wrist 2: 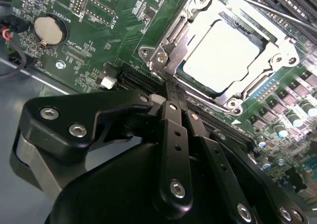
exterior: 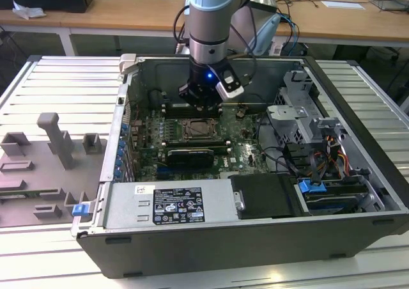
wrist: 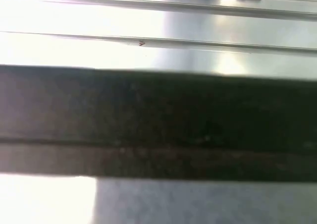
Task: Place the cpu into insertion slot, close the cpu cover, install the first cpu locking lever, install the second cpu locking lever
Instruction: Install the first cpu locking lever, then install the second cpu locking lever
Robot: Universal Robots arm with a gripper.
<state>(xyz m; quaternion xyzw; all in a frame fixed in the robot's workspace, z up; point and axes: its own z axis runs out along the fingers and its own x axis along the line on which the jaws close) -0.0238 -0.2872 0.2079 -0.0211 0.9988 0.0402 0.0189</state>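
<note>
CPU (exterior: pixel 196 130): exterior view, seated in the insertion slot (exterior: pixel 186 137) on the green motherboard (exterior: pixel 239 139) inside an open computer case (exterior: pixel 255 231) lying on a ribbed metal table (exterior: pixel 57 84). Arm (exterior: pixel 211 20) descends near-vertically from above into the case; gripper (exterior: pixel 201 98) hangs just above the board, beside the socket on its far side. Grey fixture blocks (exterior: pixel 57 139) sit on the table at the exterior view's left, right beside the case.

Second wrist view: cpu (wrist 2: pixel 225 55), pale silver top, lies flat in the socket with the cpu cover (wrist 2: pixel 171 40) closed down around it, its frame bordering the chip on all sides. A thin metal lever rod (wrist 2: pixel 267 6) runs along the far edge of the frame. Gripper (wrist 2: pixel 171 97), black, fingers (wrist 2: pixel 173 135) drawn together with no gap seen between them and nothing held; tips end just at the near edge of the cover, contact not discernible. Coin battery (wrist 2: pixel 48 29) sits on the board, well apart.

First wrist view: dark band (wrist: pixel 158 120) across bright ribbed metal (wrist: pixel 158 21); blurred, not identifiable.
</note>
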